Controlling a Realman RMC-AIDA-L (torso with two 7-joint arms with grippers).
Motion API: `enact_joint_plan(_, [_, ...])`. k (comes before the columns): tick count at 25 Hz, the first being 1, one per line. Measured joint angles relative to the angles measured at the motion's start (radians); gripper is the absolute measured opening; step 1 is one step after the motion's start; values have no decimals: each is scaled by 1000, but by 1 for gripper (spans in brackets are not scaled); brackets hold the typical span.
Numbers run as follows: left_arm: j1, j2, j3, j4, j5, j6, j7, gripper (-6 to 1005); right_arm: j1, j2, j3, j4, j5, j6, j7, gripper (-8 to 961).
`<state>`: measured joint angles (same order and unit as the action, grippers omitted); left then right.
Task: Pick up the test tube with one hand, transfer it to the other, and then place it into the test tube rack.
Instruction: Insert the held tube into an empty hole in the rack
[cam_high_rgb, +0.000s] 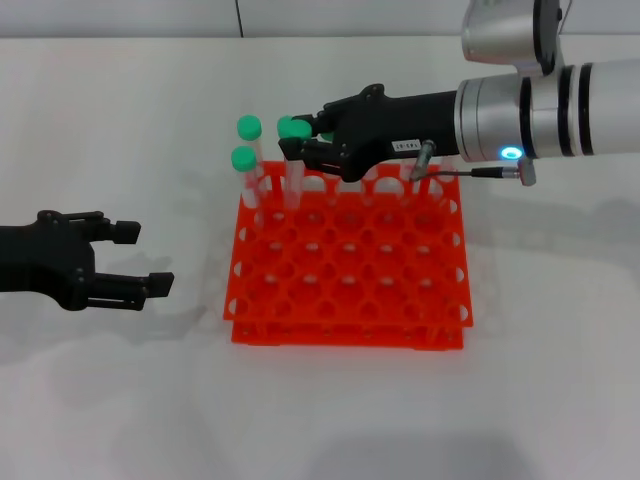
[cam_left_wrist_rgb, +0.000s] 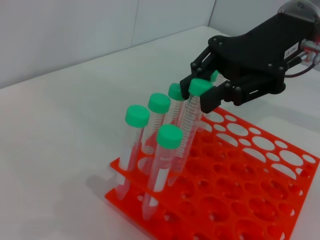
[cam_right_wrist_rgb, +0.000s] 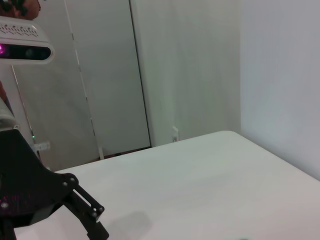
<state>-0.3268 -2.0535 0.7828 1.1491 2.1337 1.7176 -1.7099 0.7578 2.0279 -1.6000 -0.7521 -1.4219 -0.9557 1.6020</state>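
Green-capped and clear, the test tube (cam_left_wrist_rgb: 192, 107) hangs tilted in the labelled right gripper (cam_high_rgb: 300, 140), whose fingers clench it just below the round cap. Its lower end reaches into a hole at the far left corner of the test tube rack (cam_high_rgb: 420, 262), so the tube looks nearly seated; the slant suggests it is being steered down through both tiers rather than dropped.

Around it stand other green-capped tubes (cam_left_wrist_rgb: 137, 116), leaning a little in their holes because the round openings are wider than the slender plastic bodies. They crowd the same corner, which leaves the gripper little room and likely explains the high hold near the cap.

Bright orange-red plastic, the rack is a square two-tiered grid, glossy and rigid, resting on the matt white table (cam_high_rgb: 120, 400).

Off to the rack's left, well apart from it, the unlabelled left gripper (cam_high_rgb: 148, 260) hovers low over the table, its black fingers spread and holding nothing.
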Motion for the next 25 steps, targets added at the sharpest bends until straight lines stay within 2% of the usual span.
enact_joint_plan(25, [-1, -5, 1, -16, 0, -17, 16, 890, 10, 0, -40, 16, 0, 31, 7, 265])
